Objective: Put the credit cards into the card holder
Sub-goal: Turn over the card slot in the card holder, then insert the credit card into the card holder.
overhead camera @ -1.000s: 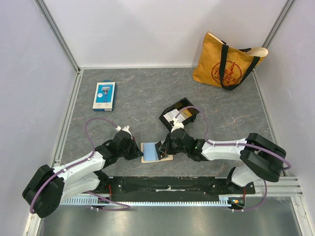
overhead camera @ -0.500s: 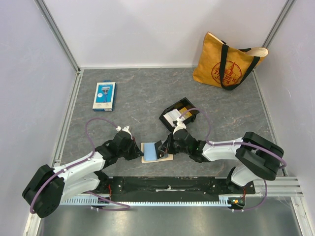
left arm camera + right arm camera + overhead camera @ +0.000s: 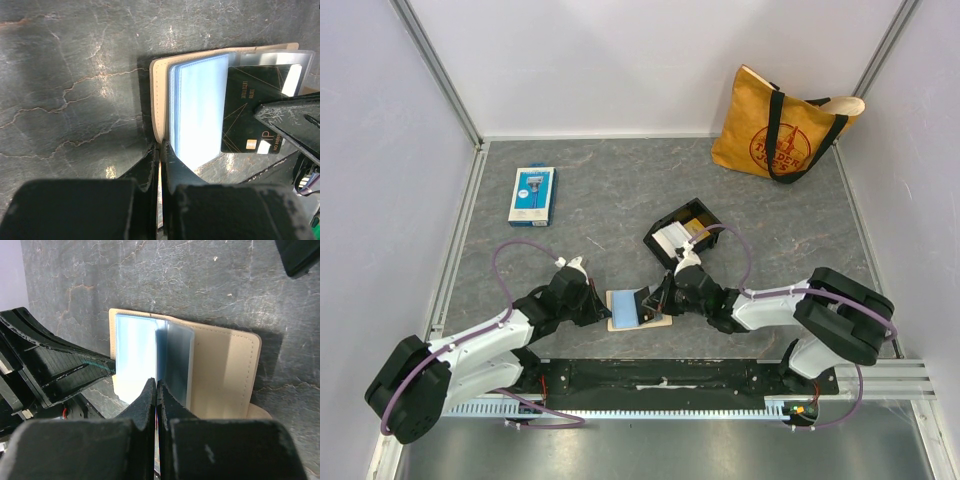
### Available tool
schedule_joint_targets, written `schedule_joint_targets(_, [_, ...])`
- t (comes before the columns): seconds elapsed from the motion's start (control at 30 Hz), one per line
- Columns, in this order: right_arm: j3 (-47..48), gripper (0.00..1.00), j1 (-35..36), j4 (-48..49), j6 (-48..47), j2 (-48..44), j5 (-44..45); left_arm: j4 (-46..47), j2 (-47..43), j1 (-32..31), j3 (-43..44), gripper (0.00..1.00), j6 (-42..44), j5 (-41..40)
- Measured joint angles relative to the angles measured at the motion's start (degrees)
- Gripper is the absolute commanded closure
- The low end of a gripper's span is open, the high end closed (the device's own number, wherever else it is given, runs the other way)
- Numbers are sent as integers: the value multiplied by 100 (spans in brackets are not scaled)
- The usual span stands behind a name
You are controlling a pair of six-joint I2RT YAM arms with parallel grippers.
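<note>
The tan card holder lies open near the table's front edge, its clear blue-tinted sleeves fanned up. My left gripper is shut on the edge of the holder's left cover. In the top view it reaches in from the left. My right gripper is shut on a dark grey credit card, whose left end overlaps the sleeves. From the right wrist this card is only a thin edge between the fingers, above the holder. More credit cards, white and gold, lie in the black tray.
The black tray sits just behind the right gripper; its corner shows in the right wrist view. A blue-and-white package lies at the back left. A yellow tote bag stands at the back right. Grey walls enclose the table.
The right arm has shifted slightly, its elbow moving left, with the dark card staying at the sleeves. The left arm and the holder have not moved.
</note>
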Motion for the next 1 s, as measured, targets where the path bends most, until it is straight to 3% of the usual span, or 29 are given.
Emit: schedule_joint_targets(1.0, [107, 100, -367, 940, -177, 782, -754, 37, -11, 0, -28, 98, -31, 4])
